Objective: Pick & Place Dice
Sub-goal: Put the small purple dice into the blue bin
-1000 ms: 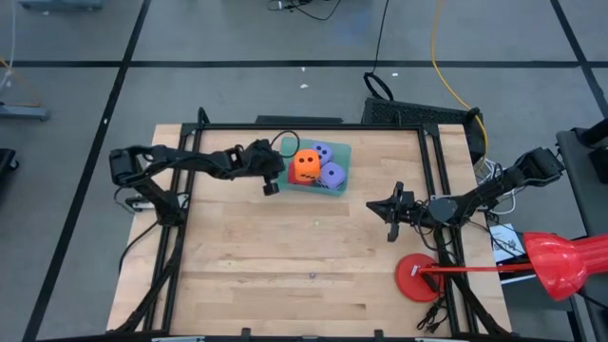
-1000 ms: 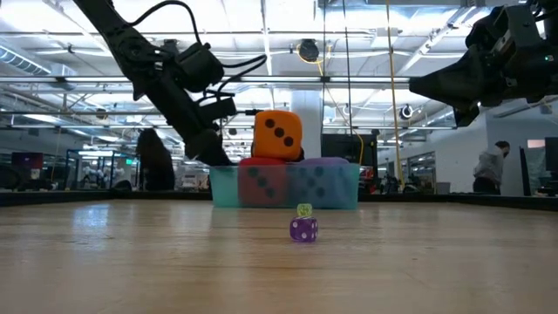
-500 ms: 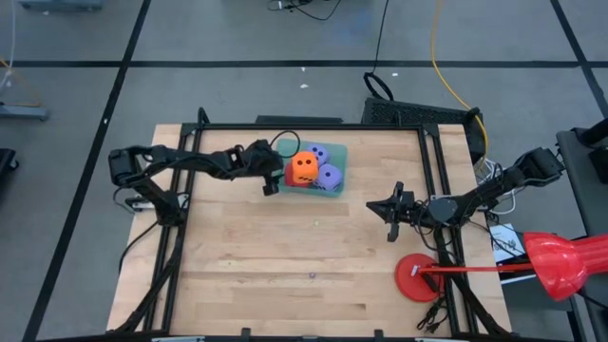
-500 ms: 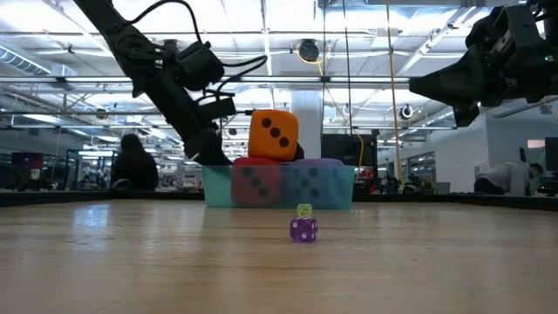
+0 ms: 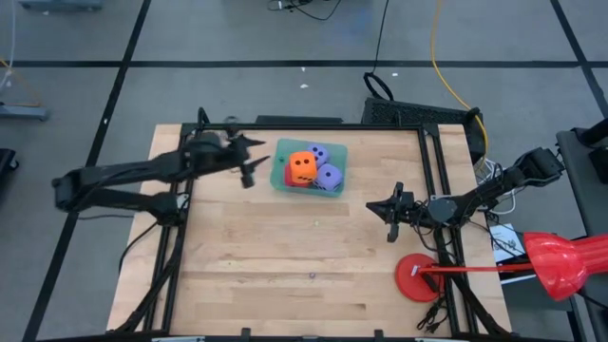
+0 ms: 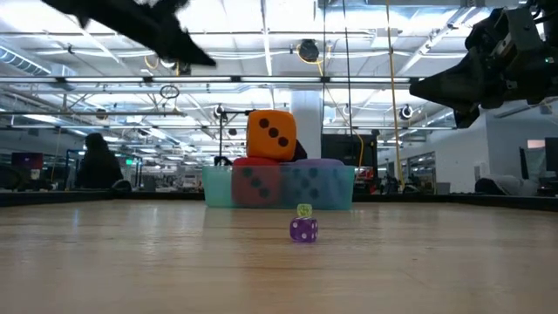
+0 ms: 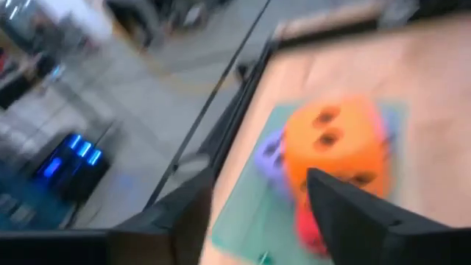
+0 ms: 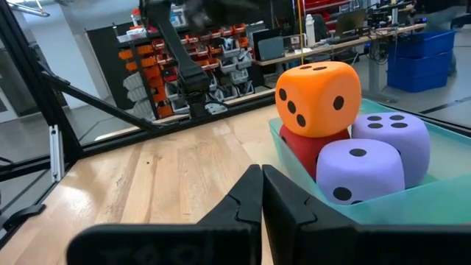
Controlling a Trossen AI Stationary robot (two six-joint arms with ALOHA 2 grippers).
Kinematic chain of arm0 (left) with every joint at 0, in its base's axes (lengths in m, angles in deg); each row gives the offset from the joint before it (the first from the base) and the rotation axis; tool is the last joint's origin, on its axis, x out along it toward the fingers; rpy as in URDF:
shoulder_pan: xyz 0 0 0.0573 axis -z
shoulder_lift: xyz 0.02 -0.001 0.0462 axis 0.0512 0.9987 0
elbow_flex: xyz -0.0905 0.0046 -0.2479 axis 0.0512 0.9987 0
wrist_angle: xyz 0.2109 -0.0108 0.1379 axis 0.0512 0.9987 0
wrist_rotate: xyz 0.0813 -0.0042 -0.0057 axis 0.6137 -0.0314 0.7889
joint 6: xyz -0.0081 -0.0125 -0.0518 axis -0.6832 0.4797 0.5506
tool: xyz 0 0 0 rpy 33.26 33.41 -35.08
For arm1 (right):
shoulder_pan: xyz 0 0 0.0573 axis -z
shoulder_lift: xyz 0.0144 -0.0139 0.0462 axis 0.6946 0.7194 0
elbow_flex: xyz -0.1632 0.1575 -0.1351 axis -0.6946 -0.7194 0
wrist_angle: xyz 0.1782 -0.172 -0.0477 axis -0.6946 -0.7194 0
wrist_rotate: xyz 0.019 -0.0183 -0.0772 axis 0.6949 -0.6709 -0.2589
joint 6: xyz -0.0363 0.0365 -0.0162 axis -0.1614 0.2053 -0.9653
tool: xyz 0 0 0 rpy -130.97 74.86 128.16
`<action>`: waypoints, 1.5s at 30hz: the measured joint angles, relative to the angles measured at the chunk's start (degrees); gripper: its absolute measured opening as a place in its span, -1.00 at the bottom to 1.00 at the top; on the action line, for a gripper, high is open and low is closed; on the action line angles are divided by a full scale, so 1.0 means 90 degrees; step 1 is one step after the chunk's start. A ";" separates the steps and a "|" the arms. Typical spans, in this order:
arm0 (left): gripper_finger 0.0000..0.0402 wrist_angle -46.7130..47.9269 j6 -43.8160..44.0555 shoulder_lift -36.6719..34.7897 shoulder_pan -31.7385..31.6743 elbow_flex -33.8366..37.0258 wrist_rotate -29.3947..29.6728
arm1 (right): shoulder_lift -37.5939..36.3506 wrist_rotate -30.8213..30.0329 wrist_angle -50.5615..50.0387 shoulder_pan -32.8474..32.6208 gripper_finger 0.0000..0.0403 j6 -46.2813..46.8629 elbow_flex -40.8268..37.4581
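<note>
An orange die (image 6: 271,134) sits atop a red die (image 6: 255,162) in a teal bin (image 6: 279,186) toward the table's (image 6: 131,262) far edge. A tiny purple die (image 6: 303,229) lies nearer, mid-table.

Matt foam-like dice (image 8: 318,98), translucent plastic bin (image 6: 222,186), pale wood table (image 5: 285,256)

Four dice (image 5: 306,170) are being held in a tray (image 5: 281,177) at the surface's (image 5: 285,256) twelve o'clock edge, one stacked on top.
</note>
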 joint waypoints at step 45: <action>-0.98 -0.1973 0.2933 -0.2537 0.0637 0.2970 -0.2278 | 0.0000 -0.0021 0.0119 -0.0007 -0.98 0.0002 0.0000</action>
